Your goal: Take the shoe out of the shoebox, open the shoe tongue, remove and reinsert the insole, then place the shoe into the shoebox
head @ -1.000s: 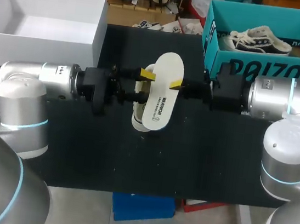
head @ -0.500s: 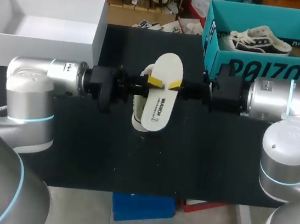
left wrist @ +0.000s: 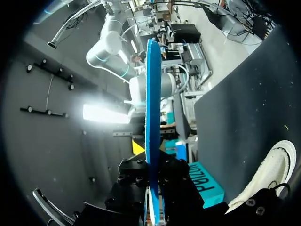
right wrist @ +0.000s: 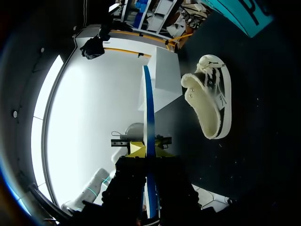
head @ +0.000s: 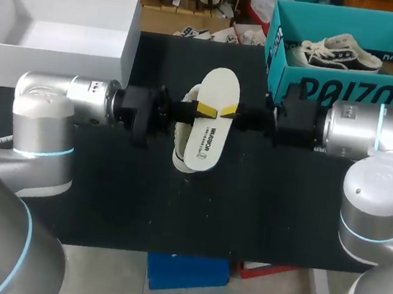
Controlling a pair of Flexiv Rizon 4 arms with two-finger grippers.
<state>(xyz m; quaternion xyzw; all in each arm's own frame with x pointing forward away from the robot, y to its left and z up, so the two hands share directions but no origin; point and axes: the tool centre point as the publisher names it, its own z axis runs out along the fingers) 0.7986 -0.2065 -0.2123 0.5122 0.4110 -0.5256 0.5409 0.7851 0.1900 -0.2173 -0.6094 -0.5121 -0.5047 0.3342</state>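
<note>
The white insole (head: 210, 123) hangs in the air over the middle of the black table, held from both sides. My left gripper (head: 203, 109) is shut on its left edge and my right gripper (head: 228, 110) is shut on its right edge. Under it on the table lies the white shoe (head: 180, 147), mostly hidden by the insole. In the left wrist view the insole (left wrist: 152, 108) shows edge-on, blue, running out of my left gripper (left wrist: 153, 174), with the shoe (left wrist: 268, 172) lying off to one side. The right wrist view has the insole (right wrist: 148, 108) edge-on in my right gripper (right wrist: 148, 165), the shoe (right wrist: 211, 101) beyond it.
The teal shoebox (head: 342, 88) stands at the back right with another shoe (head: 336, 53) inside, close behind my right arm. A white open box (head: 129, 37) sits at the back left. The front half of the black table (head: 195, 212) is bare.
My left arm has slid right toward the insole and its fingers have closed onto the insole's left edge. My right gripper has kept its hold without moving.
</note>
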